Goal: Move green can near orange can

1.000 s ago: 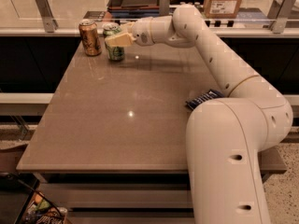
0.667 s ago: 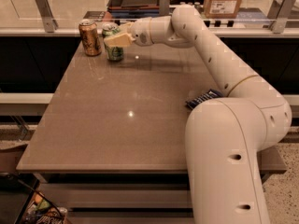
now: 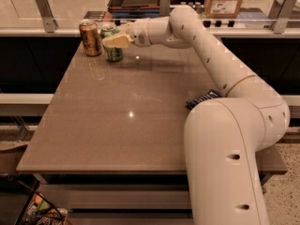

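The claw [image 3: 116, 39] is at the green can [image 3: 113, 53], just beside the orange can [image 3: 90, 37].

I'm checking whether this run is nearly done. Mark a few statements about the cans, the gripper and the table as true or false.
1. The green can stands upright on the table, close beside the orange can. True.
2. The orange can lies on its side. False: it stands upright, silver top facing up.
3. The gripper is at the green can, near the table's far left corner. True.
4. The dark packet lies between the two cans. False: it lies at the table's right edge, next to the arm and well away from both cans.
5. Both cans stand at the table's near edge. False: they stand at the far edge.
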